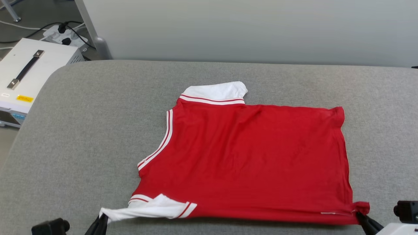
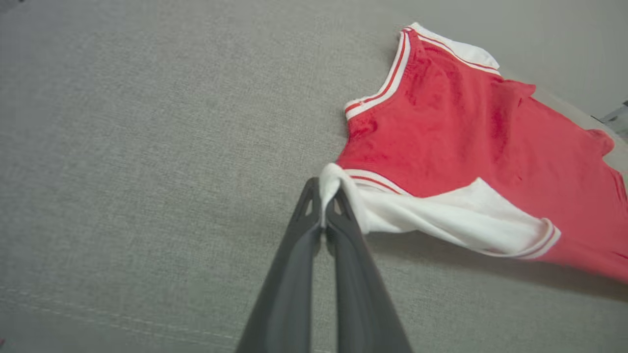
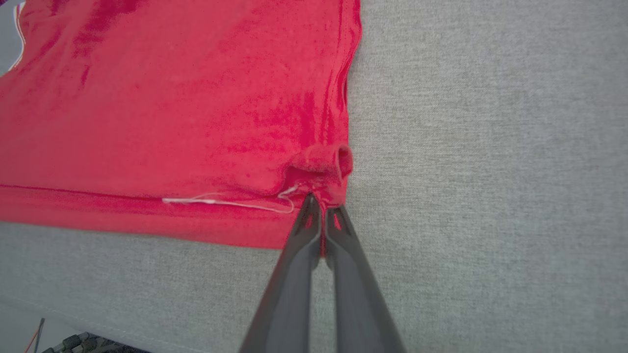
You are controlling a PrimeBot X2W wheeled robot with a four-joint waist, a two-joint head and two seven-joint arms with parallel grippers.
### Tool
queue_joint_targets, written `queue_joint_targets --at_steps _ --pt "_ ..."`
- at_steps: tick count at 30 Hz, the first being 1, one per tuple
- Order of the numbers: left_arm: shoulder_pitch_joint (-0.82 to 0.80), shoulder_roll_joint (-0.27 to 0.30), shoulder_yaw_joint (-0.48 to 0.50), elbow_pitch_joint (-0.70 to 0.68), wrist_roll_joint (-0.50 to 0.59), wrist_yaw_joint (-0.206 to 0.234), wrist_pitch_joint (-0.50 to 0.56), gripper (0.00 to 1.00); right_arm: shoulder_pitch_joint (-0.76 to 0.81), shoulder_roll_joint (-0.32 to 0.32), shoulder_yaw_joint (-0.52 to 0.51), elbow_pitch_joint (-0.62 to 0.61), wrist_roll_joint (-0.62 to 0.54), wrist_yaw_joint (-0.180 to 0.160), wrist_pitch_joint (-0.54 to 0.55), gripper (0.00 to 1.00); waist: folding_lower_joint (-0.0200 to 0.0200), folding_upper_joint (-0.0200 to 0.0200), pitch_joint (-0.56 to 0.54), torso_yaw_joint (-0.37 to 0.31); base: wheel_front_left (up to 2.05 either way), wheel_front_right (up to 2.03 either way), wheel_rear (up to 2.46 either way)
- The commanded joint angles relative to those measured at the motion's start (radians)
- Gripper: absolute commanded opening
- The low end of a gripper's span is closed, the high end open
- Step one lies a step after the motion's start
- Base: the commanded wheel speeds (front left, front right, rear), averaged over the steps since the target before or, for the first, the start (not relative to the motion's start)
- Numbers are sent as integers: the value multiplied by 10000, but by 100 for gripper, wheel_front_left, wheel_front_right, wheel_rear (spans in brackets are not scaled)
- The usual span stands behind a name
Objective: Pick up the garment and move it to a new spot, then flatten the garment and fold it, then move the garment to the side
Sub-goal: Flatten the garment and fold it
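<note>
A grey fabric worktop (image 1: 91, 137) carries the red garment (image 1: 248, 156), spread flat right of centre, neck to the left. The left end effector (image 2: 324, 198) is pinched closed on its near white sleeve (image 2: 456, 215); the right end effector (image 3: 321, 211) is clamped on the near hem corner (image 3: 338, 164)

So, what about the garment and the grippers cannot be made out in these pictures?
The garment underside: all views, it faces down on the grey cushion.
The left gripper and right gripper bodies: head view, cut by the bottom edge.
The yellow label text on the white box: head view, too small.
</note>
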Motion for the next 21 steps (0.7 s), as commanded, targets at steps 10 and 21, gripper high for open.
queue_joint_targets --at_steps 10,21 --pt "-2877 -353 -372 489 677 -361 -99 0 -1911 -15 -9 -698 -850 -36 1082 0 1 -1 1058 -357 0 0 0" --pt "-5635 -1066 -1160 3406 791 -1694 138 0 -4044 -178 582 1117 -1202 -36 770 0 1 -1 2255 -320 0 0 0"
